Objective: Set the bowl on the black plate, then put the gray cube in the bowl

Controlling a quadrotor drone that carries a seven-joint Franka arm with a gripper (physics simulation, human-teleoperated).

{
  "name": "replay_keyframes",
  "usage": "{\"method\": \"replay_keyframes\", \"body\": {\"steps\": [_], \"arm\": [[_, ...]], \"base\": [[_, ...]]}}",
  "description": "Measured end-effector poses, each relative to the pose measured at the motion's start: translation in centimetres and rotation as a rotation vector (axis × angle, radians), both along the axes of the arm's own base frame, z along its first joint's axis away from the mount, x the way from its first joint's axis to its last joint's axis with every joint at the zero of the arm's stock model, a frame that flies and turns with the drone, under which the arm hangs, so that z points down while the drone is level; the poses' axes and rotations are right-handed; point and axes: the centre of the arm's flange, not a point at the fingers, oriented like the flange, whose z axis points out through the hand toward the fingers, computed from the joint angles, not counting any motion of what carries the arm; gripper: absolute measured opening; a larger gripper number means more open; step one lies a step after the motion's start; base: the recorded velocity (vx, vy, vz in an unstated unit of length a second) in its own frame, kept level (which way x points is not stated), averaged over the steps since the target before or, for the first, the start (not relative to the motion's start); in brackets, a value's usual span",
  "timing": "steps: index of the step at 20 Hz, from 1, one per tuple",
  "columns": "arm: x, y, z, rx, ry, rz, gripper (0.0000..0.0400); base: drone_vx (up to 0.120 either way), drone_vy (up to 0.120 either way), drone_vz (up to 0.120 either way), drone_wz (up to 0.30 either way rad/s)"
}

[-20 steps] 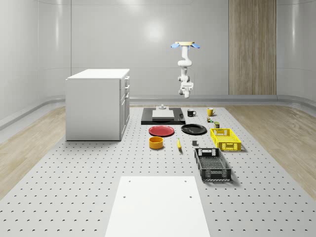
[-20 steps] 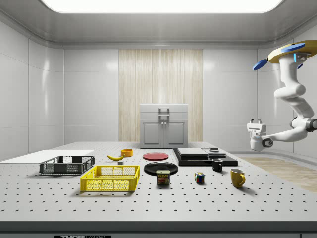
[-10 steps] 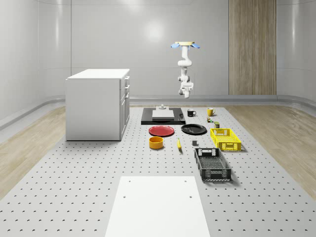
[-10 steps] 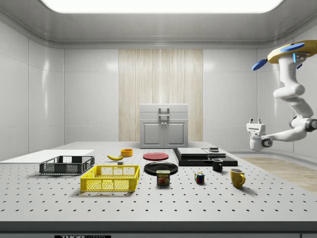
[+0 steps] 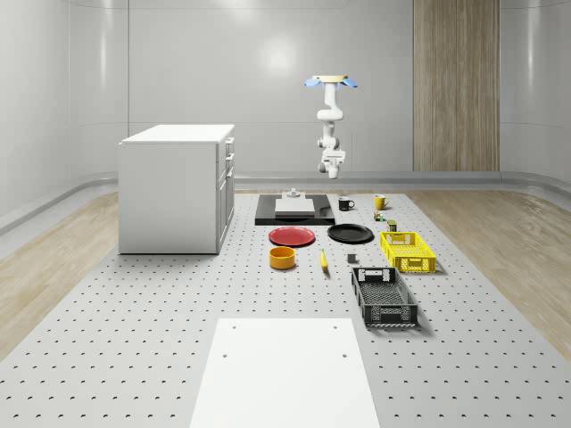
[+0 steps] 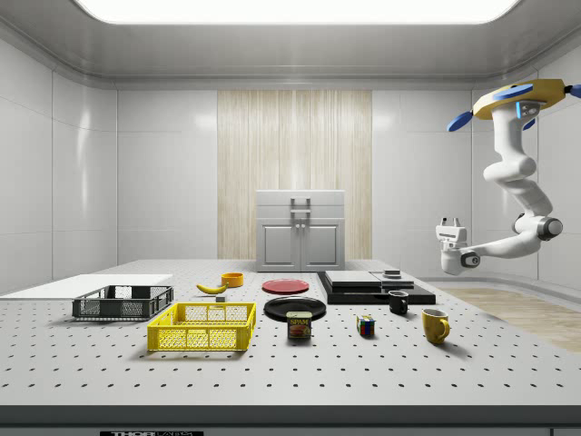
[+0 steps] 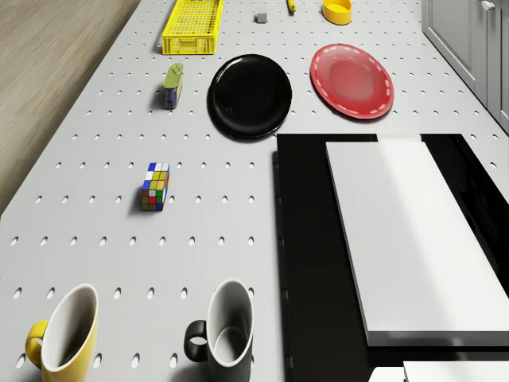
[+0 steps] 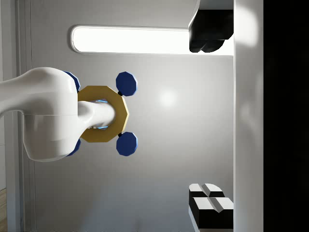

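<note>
The yellow bowl (image 5: 282, 258) (image 7: 337, 10) sits on the perforated table, near the red plate. The black plate (image 5: 350, 234) (image 7: 250, 95) lies bare beside the red one. A small gray cube (image 5: 352, 259) (image 7: 260, 17) rests between the bowl and the yellow crate. The drone (image 5: 331, 82) (image 6: 517, 95) hovers high over the table's far end, by the two mugs. Its arm hangs down and bends back, so my gripper (image 6: 448, 222) (image 5: 331, 159) points upward, open and holding nothing. In the wrist view the fingertips (image 8: 210, 29) stand wide apart against the ceiling.
A black slab (image 7: 310, 263) carrying a white block (image 7: 398, 231) lies under the drone. Nearby are a black mug (image 7: 223, 334), a yellow mug (image 7: 64, 338), a Rubik's cube (image 7: 155, 187), a can (image 7: 173, 85) and a red plate (image 7: 351, 79). A yellow crate (image 5: 407, 251), black crate (image 5: 383, 297) and white cabinet (image 5: 177, 187) stand further off.
The drone and arm have shifted toward the side view's left; the gripper rode along, still open and pointing up. Nothing on the table has moved.
</note>
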Motion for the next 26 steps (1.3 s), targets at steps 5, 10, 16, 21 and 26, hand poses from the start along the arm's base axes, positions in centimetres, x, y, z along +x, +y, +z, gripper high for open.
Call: {"method": "replay_keyframes", "body": {"steps": [5, 10, 16, 21, 26], "arm": [[0.0, 0.3, 0.0, -0.032, -0.004, -0.001, 0.04], [-0.1, 1.1, -0.1, -0.106, -0.007, -0.003, 0.04], [-0.1, 3.2, -0.6, -0.332, -0.012, -0.009, 0.04], [-0.1, 6.9, -3.0, -0.772, -0.013, -0.02, 0.04], [0.2, 9.6, -10.0, -1.541, -0.011, -0.042, 0.04]], "base": [[0.12, -0.12, 0.0, 0.0], [0.12, -0.12, 0.0, 0.0], [0.12, -0.12, 0.0, 0.0], [0.12, -0.12, 0.0, 0.0], [0.12, -0.12, 0.0, 0.0]]}}
